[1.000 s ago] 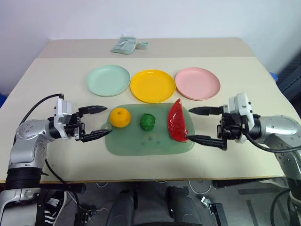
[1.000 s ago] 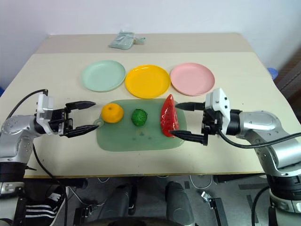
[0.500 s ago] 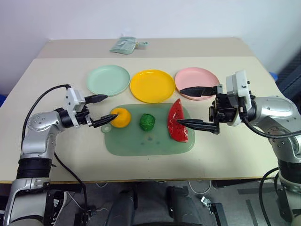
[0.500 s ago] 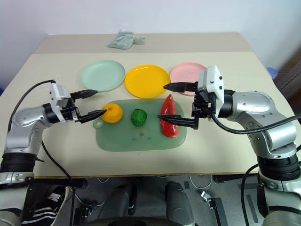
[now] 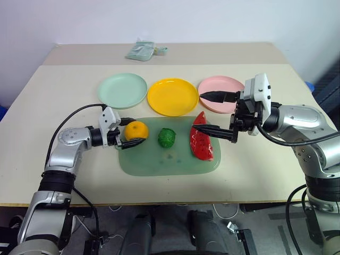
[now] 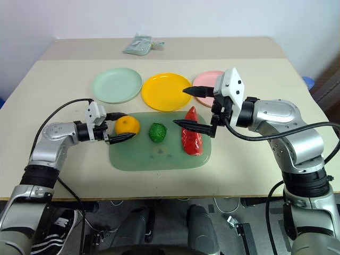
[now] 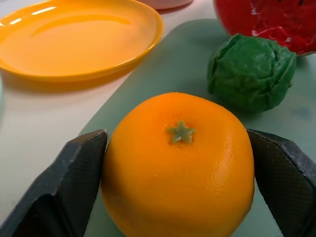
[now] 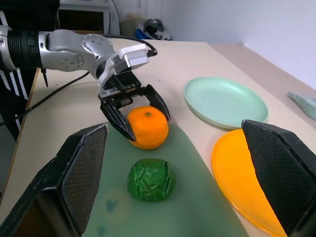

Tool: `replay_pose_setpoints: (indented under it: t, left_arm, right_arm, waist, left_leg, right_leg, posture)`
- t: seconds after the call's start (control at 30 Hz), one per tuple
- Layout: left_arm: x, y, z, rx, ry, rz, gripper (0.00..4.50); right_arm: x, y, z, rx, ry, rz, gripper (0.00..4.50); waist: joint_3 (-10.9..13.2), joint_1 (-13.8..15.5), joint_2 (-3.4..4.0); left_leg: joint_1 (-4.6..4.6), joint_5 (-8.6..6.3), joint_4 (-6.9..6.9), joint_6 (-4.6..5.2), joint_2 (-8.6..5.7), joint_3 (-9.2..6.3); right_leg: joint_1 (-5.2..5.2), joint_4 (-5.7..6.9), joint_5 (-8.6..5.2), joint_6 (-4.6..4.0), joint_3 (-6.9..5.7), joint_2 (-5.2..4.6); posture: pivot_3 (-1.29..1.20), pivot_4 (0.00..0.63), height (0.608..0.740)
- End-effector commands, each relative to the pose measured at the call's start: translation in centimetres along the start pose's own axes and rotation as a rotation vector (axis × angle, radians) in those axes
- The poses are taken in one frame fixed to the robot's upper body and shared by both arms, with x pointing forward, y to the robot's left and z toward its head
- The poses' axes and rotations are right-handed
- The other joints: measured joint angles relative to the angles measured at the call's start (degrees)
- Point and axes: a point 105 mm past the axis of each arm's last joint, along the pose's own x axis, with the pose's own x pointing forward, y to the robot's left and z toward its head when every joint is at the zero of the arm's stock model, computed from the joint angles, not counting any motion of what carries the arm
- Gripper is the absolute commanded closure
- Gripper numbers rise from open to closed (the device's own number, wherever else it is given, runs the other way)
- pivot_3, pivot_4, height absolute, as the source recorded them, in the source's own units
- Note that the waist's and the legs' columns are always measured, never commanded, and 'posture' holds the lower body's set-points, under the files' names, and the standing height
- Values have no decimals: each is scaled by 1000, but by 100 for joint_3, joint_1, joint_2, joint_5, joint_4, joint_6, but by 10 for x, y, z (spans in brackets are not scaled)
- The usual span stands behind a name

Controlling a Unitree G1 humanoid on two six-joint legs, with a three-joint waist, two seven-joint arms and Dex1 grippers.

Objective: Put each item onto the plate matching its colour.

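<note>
Left end effector (image 5: 132, 133) clamps the orange fruit (image 5: 136, 132), fingers touching both its sides, on the green mat (image 5: 169, 159). Right end effector (image 5: 211, 113) spread wide, empty, above the watermelon wedge (image 5: 202, 144)

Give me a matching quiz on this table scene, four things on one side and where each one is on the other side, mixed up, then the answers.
Things:
1. orange fruit
2. dark-green ball
3. watermelon wedge
4. yellow plate

Places:
A. mat's right end, under the right gripper
B. between the mint and pink plates
C. between the left gripper's fingers
D. mat's middle, untouched

Pairs: 1-C, 2-D, 3-A, 4-B
</note>
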Motion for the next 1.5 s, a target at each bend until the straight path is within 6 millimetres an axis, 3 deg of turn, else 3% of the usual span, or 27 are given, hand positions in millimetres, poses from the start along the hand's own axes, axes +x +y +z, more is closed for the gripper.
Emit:
replay_pose_setpoints:
  t: [0.03,0.23,0.4,0.47,0.63,0.77,0.93,0.97,1.0,1.03,1.17,1.27,1.33,1.4,1.5]
  left_arm:
    - [5,5,4,32,6,16,1181]
    - [11,20,43,30,-144,75,1184]
    - [23,47,95,53,-307,191,1184]
    - [39,58,106,64,-329,252,1184]
    - [88,64,114,7,-336,295,1184]
    - [115,62,115,-74,-339,335,1184]
    - [131,58,100,-69,-254,380,1184]
    - [133,55,99,-72,-251,362,691]
    - [133,56,98,-65,-241,377,137]
    - [132,59,97,-49,-229,400,48]
    - [124,66,97,-27,-229,440,48]
    - [116,65,112,-9,-302,367,48]
    - [112,61,124,-54,-373,276,48]
    - [101,42,132,-52,-425,47,48]
    - [72,12,121,62,-396,-216,48]
  right_arm:
    - [-3,4,8,-47,-5,-3,0]
    - [-6,-4,-2,-50,31,-81,0]
    - [-8,-44,-17,-18,59,-311,0]
    - [-9,-60,-20,-51,67,-410,0]
    - [-18,-95,-32,-49,113,-625,0]
    - [-23,-99,-32,-49,111,-668,0]
    - [-32,-97,-34,-54,129,-694,0]
    - [-33,-96,-33,-56,130,-694,0]
    - [-34,-95,-33,-55,131,-695,0]
    - [-35,-94,-33,-56,133,-698,0]
    - [-37,-93,-33,-59,134,-700,0]
    - [-35,-93,-31,-66,125,-689,0]
    - [-34,-94,-30,-69,118,-686,0]
    - [-32,-92,-27,-59,100,-656,0]
    - [-27,-85,-23,-55,73,-580,0]
  waist:
    - [0,11,0]
    - [0,16,0]
    - [0,15,-1]
    - [0,21,-2]
    - [0,19,-2]
    - [1,6,-3]
    - [1,-13,-4]
    - [1,-11,-3]
    - [1,-7,-3]
    - [1,-4,-3]
    - [1,3,-3]
    - [1,0,-3]
    - [1,-2,-3]
    - [2,-10,-3]
    - [0,-70,2]
  left_leg:
    - [0,0,1,0,0,0]
    - [-1,0,4,0,-1,0]
    - [-3,0,9,0,-2,0]
    - [-2,0,9,0,-2,0]
    - [-4,0,6,0,-7,2]
    - [-9,0,-2,0,-7,2]
    - [-10,0,-6,1,-6,1]
    - [-10,0,-6,1,-7,1]
    - [-10,0,-6,1,-7,2]
    - [-10,0,-5,1,-7,2]
    - [-10,0,-4,1,-7,1]
    - [-10,0,-4,0,-7,2]
    - [-10,0,-4,0,-7,2]
    - [-10,0,-4,0,-7,2]
    - [-10,0,-9,0,-6,2]
  right_leg:
    - [0,0,0,0,0,0]
    - [2,-1,0,1,0,-1]
    - [2,1,1,1,0,-1]
    - [2,2,1,1,0,-1]
    - [1,-3,1,2,0,-2]
    - [-5,-9,1,2,0,-2]
    - [-9,-8,1,2,0,0]
    - [-9,-8,1,2,0,0]
    - [-9,-8,1,2,0,0]
    - [-9,-7,1,2,0,0]
    - [-9,-6,1,3,0,0]
    - [-9,-6,1,3,0,0]
    - [-9,-6,1,3,0,0]
    - [-9,-6,1,3,0,0]
    - [-9,-6,1,2,1,1]
  posture:
    - [0,150,740]
    - [0,150,740]
    - [0,150,740]
    - [0,150,740]
    - [0,150,740]
    - [0,150,740]
    - [0,150,740]
    - [0,150,740]
    - [0,150,740]
    - [0,150,740]
    - [0,150,740]
    - [0,150,740]
    - [0,150,740]
    - [0,150,740]
    - [0,150,740]
